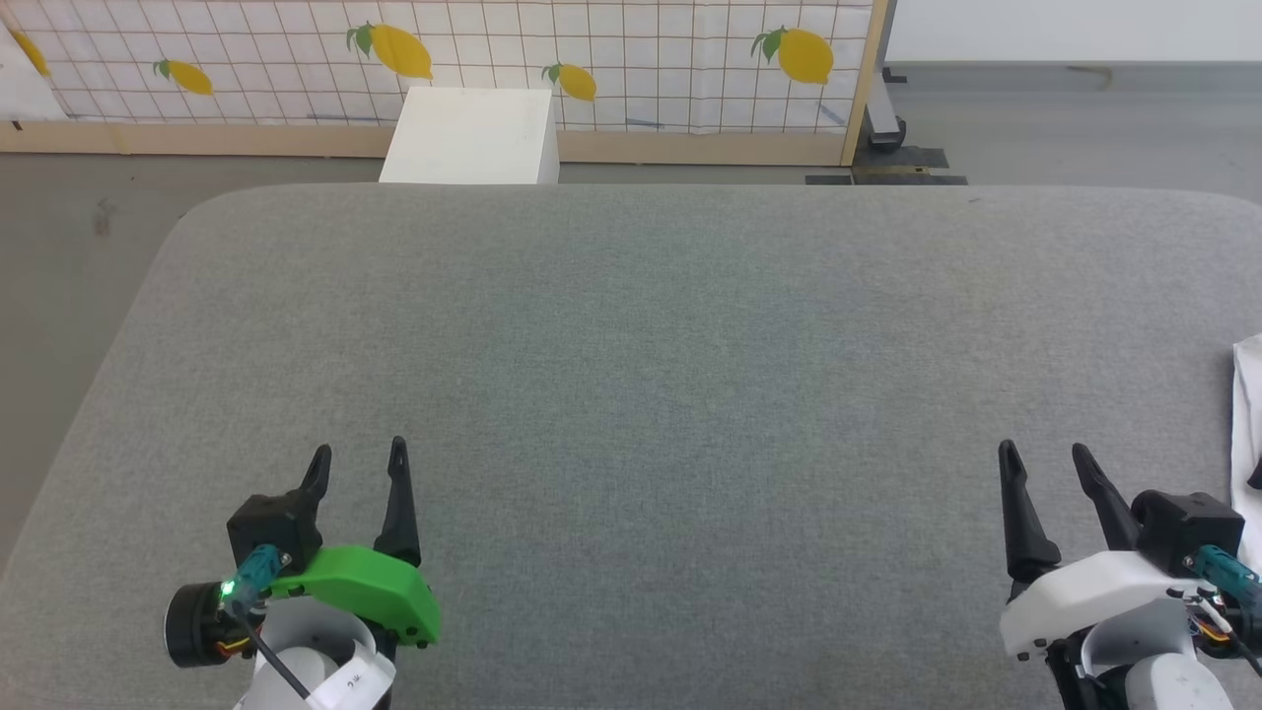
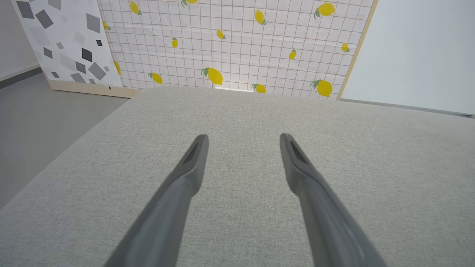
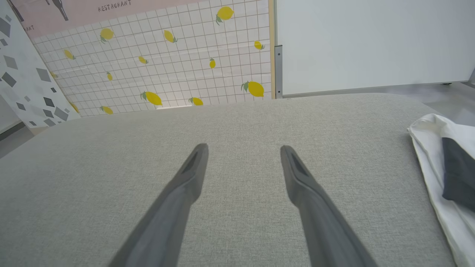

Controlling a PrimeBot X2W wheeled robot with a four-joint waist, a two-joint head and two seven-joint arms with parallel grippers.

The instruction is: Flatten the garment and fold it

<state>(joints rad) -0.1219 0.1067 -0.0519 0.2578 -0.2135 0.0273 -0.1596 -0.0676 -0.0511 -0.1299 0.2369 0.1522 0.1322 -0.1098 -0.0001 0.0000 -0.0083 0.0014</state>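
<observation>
At the grey table's (image 1: 631,325) right edge, the garment (image 1: 1246,424), a white sliver in head view, bunched white folds around a dark patch in right wrist view, right gripper (image 1: 1043,446) nearby, left gripper (image 1: 359,446) well apart, both spread wide, empty.

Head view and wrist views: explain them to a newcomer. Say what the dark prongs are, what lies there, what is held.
A two-armed wheeled robot took these. The head view looks down from its head at a grey padded surface. The prongs at lower left are its left gripper, at lower right its right gripper. Each wrist view looks along one gripper's two fingers. Both grippers are open and hold nothing. The garment, white with a black part, lies at the surface's right edge, beside the right gripper, untouched.
</observation>
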